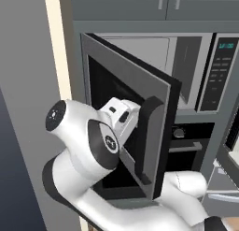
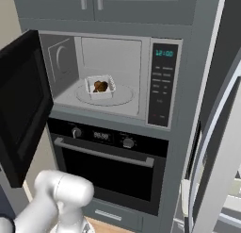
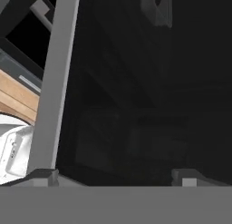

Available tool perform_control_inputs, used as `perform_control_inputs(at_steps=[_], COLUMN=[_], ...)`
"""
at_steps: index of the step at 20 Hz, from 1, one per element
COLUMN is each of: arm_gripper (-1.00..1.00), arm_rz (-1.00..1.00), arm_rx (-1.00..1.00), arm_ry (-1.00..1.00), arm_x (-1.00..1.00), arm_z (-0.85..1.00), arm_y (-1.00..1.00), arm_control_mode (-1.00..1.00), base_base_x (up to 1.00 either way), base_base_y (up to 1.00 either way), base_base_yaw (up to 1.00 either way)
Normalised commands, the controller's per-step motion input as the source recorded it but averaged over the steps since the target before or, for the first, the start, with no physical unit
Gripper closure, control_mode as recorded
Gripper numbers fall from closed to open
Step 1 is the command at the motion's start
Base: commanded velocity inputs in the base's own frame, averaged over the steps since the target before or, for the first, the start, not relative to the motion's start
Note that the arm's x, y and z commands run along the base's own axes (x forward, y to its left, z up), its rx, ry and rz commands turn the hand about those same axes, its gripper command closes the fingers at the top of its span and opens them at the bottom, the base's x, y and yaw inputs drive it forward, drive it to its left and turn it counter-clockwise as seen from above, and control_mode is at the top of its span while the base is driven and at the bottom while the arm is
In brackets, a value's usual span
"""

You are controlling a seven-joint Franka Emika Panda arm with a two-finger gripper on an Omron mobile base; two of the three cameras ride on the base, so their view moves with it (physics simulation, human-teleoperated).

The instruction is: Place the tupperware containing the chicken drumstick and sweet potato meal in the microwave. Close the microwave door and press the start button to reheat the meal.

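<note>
Microwave door (image 2: 21, 109) is on the left, swung wide open — my pincer (image 3: 115, 180) is right up against its dark glass, at the outer face by the look of it. Tips sit well apart, nothing between them; contact with the glass I cannot tell.

Microwave (image 2: 108, 38) cavity in the middle: tupperware (image 2: 100, 87) with the meal is already inside, sitting on the turntable (image 2: 120, 96). So the placing step looks done.

Control panel (image 2: 162, 86) on the right, cyan digits lit, untouched as far as I can judge.

Left to do — push the door shut, then press start on that panel. My read: roughly a third through, door-closing step in hand.
</note>
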Motion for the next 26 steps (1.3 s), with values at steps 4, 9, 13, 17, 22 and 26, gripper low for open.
perform_control_inputs(at_steps=[4,9,13,17,22,26], arm_gripper=[-1.00,-1.00,-1.00,-1.00,-1.00,-1.00], arm_rz=[0.10,0.11,0.09,0.01,0.00,0.00], arm_rx=[0.12,0.05,0.00,0.00,0.01,0.02], arm_ry=[0.00,0.00,0.00,0.00,0.00,0.00], arm_x=[0.16,0.50,0.76,0.94,1.00,1.00], arm_z=[0.00,0.00,0.03,0.09,0.01,0.00], arm_y=[-1.00,-1.00,-0.96,-0.68,-0.43,-0.25], arm_control_mode=[-1.00,-1.00,-1.00,-1.00,-1.00,-1.00], base_base_x=[0.00,0.00,0.00,0.00,0.00,0.00], base_base_y=[0.00,0.00,0.00,0.00,0.00,0.00], base_base_yaw=[0.00,0.00,0.00,0.00,0.00,0.00])
